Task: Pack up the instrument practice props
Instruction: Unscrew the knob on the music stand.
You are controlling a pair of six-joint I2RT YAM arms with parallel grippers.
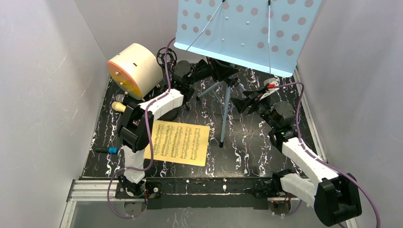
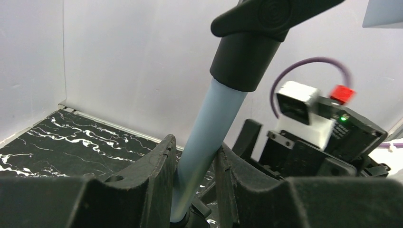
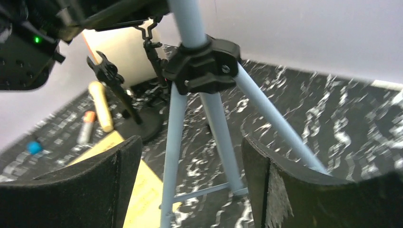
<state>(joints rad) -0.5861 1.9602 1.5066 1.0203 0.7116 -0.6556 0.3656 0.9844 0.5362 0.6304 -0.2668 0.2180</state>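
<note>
At the back of the black marbled surface (image 1: 247, 156), the blue music rack (image 1: 240, 33) stands upright on its tripod. The left claw (image 2: 195, 159) is closed around the pale pole (image 2: 216, 114), just below the black collar, and holds it. The right claw (image 3: 187, 156) stands wide and holds nothing; it faces the tripod legs below the black hub (image 3: 204, 64) without touching them. I judge that the step in hand is folding the rack. The next move probably asks the right claw to take a leg and press it inward while the left steadies the pole. The yellow score sheet (image 1: 178, 141) lies flat nearer the front, not yet packed.
</note>
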